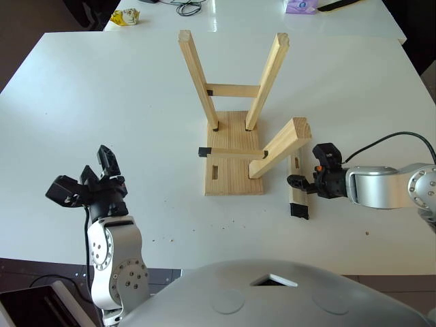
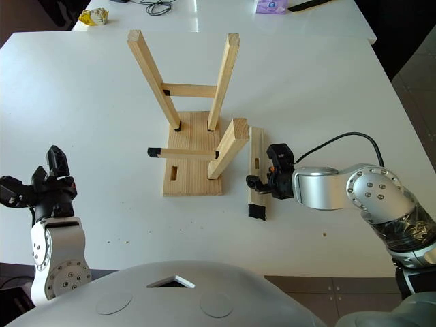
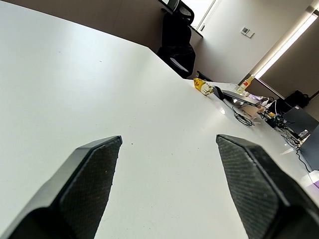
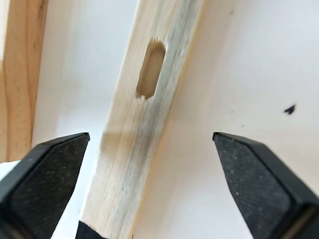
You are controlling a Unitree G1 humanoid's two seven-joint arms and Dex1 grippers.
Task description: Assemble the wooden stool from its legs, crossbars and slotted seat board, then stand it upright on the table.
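The slotted seat board (image 1: pixel 231 178) lies flat mid-table. Two legs (image 1: pixel 197 75) stand in its far slots, joined by a crossbar (image 1: pixel 235 90). A third leg (image 1: pixel 281 144) leans tilted over the board's right side, with a crossbar (image 1: pixel 228 152) sticking out leftward. The fourth leg (image 1: pixel 297 178) lies flat on the table to the right of the board, its slot (image 4: pixel 149 74) facing up. My right gripper (image 1: pixel 304 178) is open just above this leg, its fingers (image 4: pixel 45 174) on either side of it. My left gripper (image 1: pixel 88 182) is open and empty, raised at the front left.
The white table (image 1: pixel 102 102) has free room left of the board and along the far right. A yellow wrapper (image 1: pixel 126 16) and a purple box (image 1: pixel 301 5) sit on the table behind, with cables. The front edge is near both arms.
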